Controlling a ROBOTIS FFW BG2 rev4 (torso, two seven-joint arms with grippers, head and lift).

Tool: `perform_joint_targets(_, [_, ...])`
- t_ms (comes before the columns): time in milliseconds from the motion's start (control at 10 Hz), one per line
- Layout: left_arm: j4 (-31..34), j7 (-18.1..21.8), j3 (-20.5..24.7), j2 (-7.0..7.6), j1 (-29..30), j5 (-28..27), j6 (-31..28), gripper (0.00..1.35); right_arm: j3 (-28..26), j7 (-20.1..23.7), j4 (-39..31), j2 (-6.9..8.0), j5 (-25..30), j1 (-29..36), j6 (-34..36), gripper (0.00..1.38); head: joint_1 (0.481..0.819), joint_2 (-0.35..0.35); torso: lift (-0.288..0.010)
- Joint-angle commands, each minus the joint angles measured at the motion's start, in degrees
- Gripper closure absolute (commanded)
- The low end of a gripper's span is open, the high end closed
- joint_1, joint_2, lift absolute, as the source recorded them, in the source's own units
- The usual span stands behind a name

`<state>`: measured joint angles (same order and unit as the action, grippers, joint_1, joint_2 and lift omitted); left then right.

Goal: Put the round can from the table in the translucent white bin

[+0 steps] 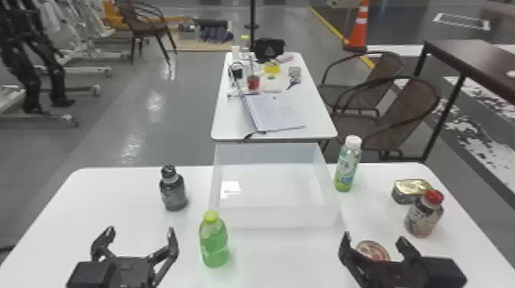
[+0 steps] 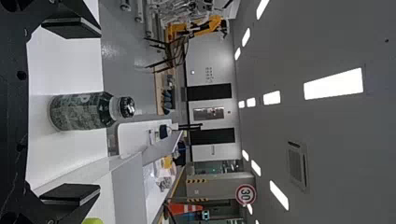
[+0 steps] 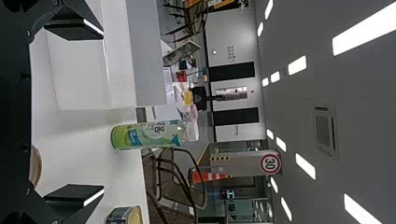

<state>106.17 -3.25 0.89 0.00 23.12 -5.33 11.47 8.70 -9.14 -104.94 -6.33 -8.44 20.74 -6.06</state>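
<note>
The round can (image 1: 372, 251) lies on the white table at the right, partly hidden behind my right gripper (image 1: 373, 242), whose fingers stand wide apart. In the right wrist view a sliver of the round can (image 3: 35, 166) shows at the left side, beside my right gripper (image 3: 74, 116), open and holding nothing. The translucent white bin (image 1: 274, 218) stands at the middle of the table, left of and beyond the can. My left gripper (image 1: 136, 236) is parked open over the table's left part; the left wrist view shows the same open left gripper (image 2: 71, 114).
Around the bin stand a dark bottle (image 1: 173, 193), a green bottle (image 1: 214, 243) near its front left and a white-capped bottle (image 1: 348, 166) to its right. A rectangular tin (image 1: 409, 191) and a red-capped bottle (image 1: 424, 216) stand at the far right.
</note>
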Motion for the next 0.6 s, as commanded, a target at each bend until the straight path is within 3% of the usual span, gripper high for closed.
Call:
perform_joint_targets(0, [0.0, 0.0, 0.0, -0.15, 0.0, 0.0, 0.0, 0.13, 0.0, 0.0, 0.0, 0.0, 0.0, 0.0, 0.0, 0.13, 0.549, 0.0, -0.1])
perform_joint_targets(500, [0.0, 0.0, 0.1, -0.15, -0.2, 0.0, 0.0, 0.13, 0.0, 0.0, 0.2, 0.09, -0.2, -0.1, 0.0, 0.13, 0.549, 0.0, -0.1])
